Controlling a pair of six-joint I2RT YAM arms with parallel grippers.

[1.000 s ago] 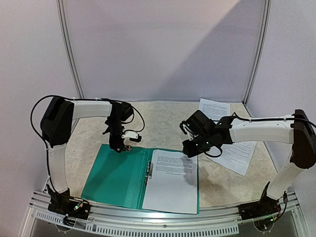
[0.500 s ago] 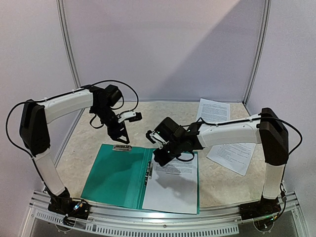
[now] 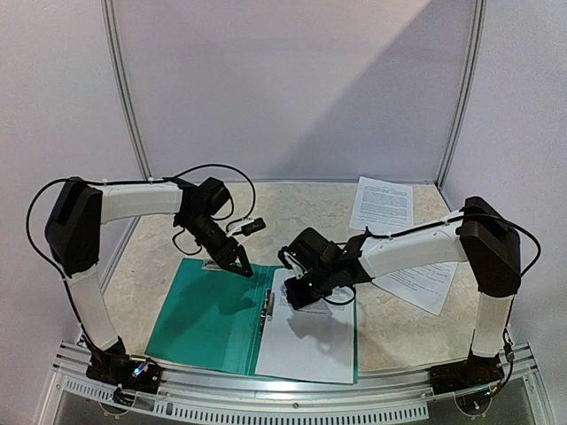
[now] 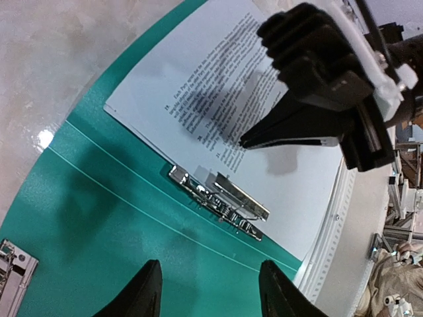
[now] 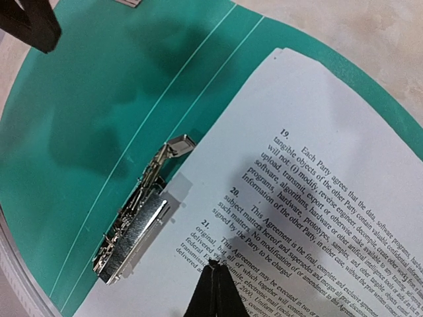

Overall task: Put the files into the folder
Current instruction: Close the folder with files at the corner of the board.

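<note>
The teal folder (image 3: 208,319) lies open near the table's front, its metal clip (image 3: 266,305) at the spine. A printed sheet (image 3: 310,341) lies on its right half with its edge at the clip. My left gripper (image 3: 241,267) is open and empty, hovering over the folder's far edge just left of the spine. In the left wrist view its fingers (image 4: 151,294) frame the teal folder (image 4: 99,198) below the clip (image 4: 218,201). My right gripper (image 3: 297,297) is shut, its tips (image 5: 215,271) on the sheet (image 5: 317,165) beside the clip (image 5: 135,221).
Two more printed sheets lie at the back right, one (image 3: 383,204) near the rear wall and one (image 3: 425,279) under my right arm. The metal rail (image 3: 292,398) runs along the table's front edge. White walls close in on three sides.
My left gripper has swung right and up from the folder's far left edge towards the spine. My right gripper has moved left across the sheet to beside the clip.
</note>
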